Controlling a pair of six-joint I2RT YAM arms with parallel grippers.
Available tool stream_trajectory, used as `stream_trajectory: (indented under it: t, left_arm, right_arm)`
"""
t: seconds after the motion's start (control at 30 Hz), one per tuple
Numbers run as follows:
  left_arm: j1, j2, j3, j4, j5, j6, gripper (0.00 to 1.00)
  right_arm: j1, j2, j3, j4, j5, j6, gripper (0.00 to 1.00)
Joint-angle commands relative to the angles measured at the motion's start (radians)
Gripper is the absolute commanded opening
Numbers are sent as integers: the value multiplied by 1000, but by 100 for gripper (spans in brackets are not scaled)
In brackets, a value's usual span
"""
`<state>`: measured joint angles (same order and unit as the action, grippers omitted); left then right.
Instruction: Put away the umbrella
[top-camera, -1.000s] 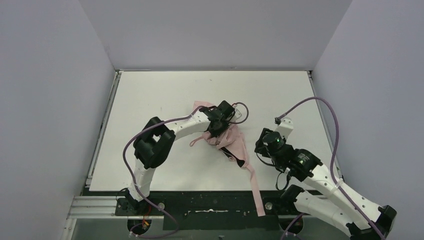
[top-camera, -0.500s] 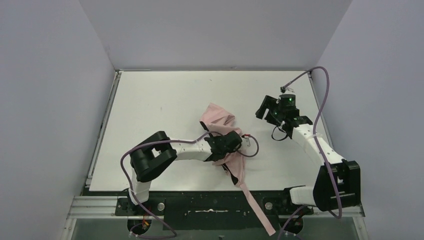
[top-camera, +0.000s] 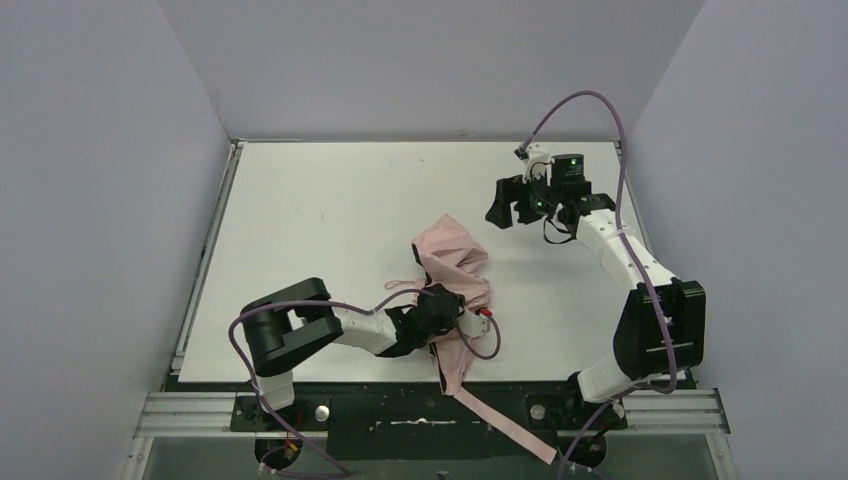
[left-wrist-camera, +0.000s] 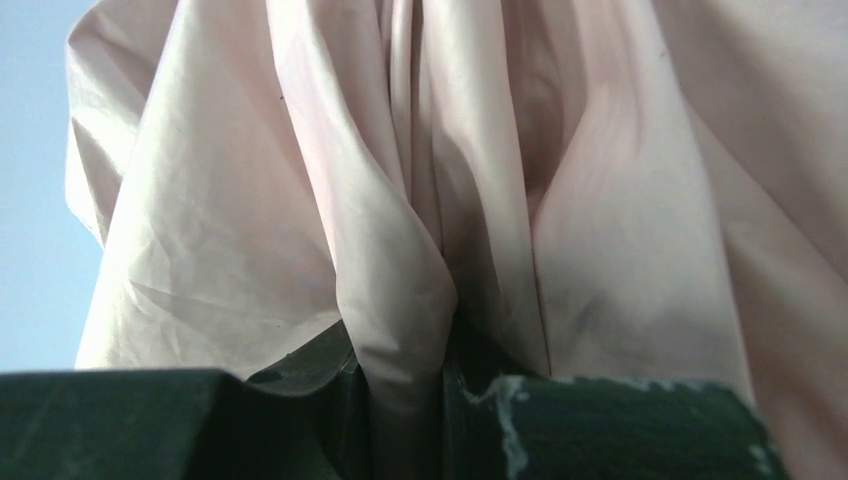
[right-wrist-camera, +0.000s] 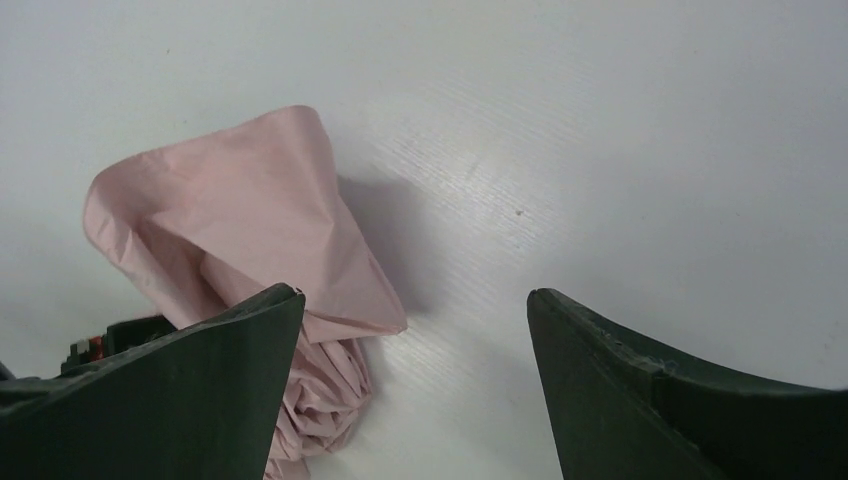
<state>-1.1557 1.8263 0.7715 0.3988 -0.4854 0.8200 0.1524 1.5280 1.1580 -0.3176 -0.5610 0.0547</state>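
- Top view: the umbrella lies crumpled on the tabletop, near the front edge and a little right of middle. A long pink strip trails off past that edge. Your left tool sits low on the bundle's middle, clamped on it. Your right tool hangs well apart, toward the far right corner, spread wide and empty.
- Left wrist view: a fold of the umbrella is pinched between the two dark fingers. Only cloth shows in the grip, no shaft or rib. I judge this a soft hold, so don't haul on it: the cloth may slide out, or the canopy may billow rather than gather.
- Right wrist view: the puffed far end of the umbrella shows between and to the left of the wide-set fingers, resting on the tabletop with nothing pressing on it. The step in hand looks like gathering the loose canopy. Bring your right tool down over that puffed end and set it across the bundle. Close it only once fabric fills the gap. Press the folds toward the left hold, not away from it, and watch that the trailing strip doesn't snag at the edge.
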Motion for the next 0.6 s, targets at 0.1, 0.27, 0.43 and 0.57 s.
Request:
stream_trajectory:
  t: [0.1, 0.27, 0.43, 0.57]
  left_arm:
    - [0, 10, -82, 199, 27, 95, 0]
    - [0, 18, -112, 289, 1, 111, 0]
    - [1, 17, -119, 288, 9, 107, 0]
    - [1, 18, -115, 281, 18, 102, 0]
  right_arm:
    - [106, 31, 112, -427, -94, -371, 88]
    - [137, 81, 110, -490, -94, -364, 89]
    - [160, 61, 51, -480, -128, -318, 90]
    - [182, 44, 7, -446, -150, -293, 90]
